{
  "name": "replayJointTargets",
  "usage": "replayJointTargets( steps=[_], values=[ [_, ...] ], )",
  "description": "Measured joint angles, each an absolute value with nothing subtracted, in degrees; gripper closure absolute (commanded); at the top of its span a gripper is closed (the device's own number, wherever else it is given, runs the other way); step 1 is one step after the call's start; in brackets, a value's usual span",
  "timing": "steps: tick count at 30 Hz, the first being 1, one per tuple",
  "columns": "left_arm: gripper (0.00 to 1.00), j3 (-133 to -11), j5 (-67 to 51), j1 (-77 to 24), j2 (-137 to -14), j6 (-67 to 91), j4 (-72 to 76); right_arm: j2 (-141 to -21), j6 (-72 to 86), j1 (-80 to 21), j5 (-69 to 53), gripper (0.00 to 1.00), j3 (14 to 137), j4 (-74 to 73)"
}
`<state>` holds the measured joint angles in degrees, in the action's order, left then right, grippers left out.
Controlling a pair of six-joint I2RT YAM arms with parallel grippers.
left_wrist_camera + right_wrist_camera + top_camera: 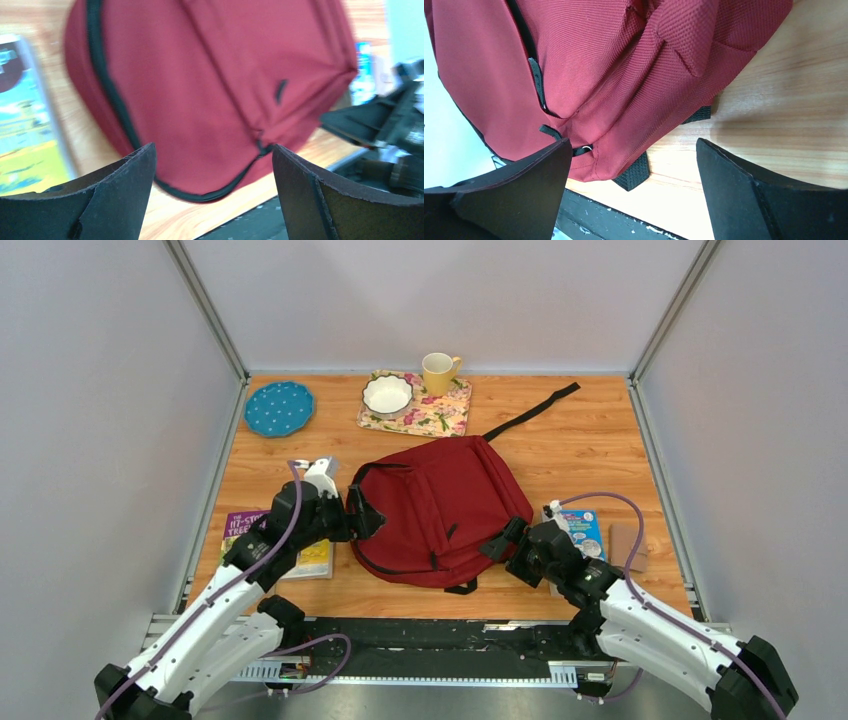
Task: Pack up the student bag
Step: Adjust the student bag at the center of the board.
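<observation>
**Both sets of fingers apart at the bag, packing barely begun**

Left fingers [115,190] stand wide apart with nothing between them, their dark pads matte and wedge-shaped, pointed at the near-left edge of the student bag [440,505]. My right fingers [524,185] are spread just as wide and also empty, close to the bag's near-right corner, where a black webbing tab and a small zip pull show.

I see the bag lying flat in the middle of the desk [600,450], between the two arms. It is soft dark red woven fabric, slumped and rounded, edged by a black zip line, with one black strap [535,410] trailing toward the far right.

As I judge it, little is done: the zips look closed, though the blurred left wrist view leaves that unsure, and nothing shows inside. What seems meant for packing lies outside: a glossy purple and yellow book [245,525] partly under my left arm, a blue book [585,530] and a flat brown item [628,545] by my right. Opening the bag and loading it remain.

Farther back sit a blue scalloped plate [279,408], and a white bowl [387,395] and yellow mug [437,372] on a floral mat [440,415]
</observation>
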<state>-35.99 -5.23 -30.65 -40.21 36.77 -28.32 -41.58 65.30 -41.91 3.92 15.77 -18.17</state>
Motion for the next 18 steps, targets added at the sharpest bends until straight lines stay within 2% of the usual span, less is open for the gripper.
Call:
replayJointTargets(
  steps=[7, 11, 15, 18],
  values=[
    [0.09, -36.86, -15.46, -32.10, -47.27, 41.25, -19.51, -39.24, 65.21, -41.91, 4.29, 0.03, 15.77, -19.25],
    [0.09, -40.29, -14.46, -42.13, -55.05, 39.86, -17.39, -38.79, 65.21, -41.91, 4.45, 0.03, 15.77, -19.64],
    [0.10, -46.70, -8.71, -50.61, -63.42, 37.04, -18.09, -38.13, 65.19, -41.91, 4.47, 0.03, 15.77, -20.34],
    [0.23, -48.40, -4.86, -53.39, -68.47, 35.97, -18.46, -37.10, 65.17, -41.91, 4.51, 0.03, 15.77, -20.71]
  ],
)
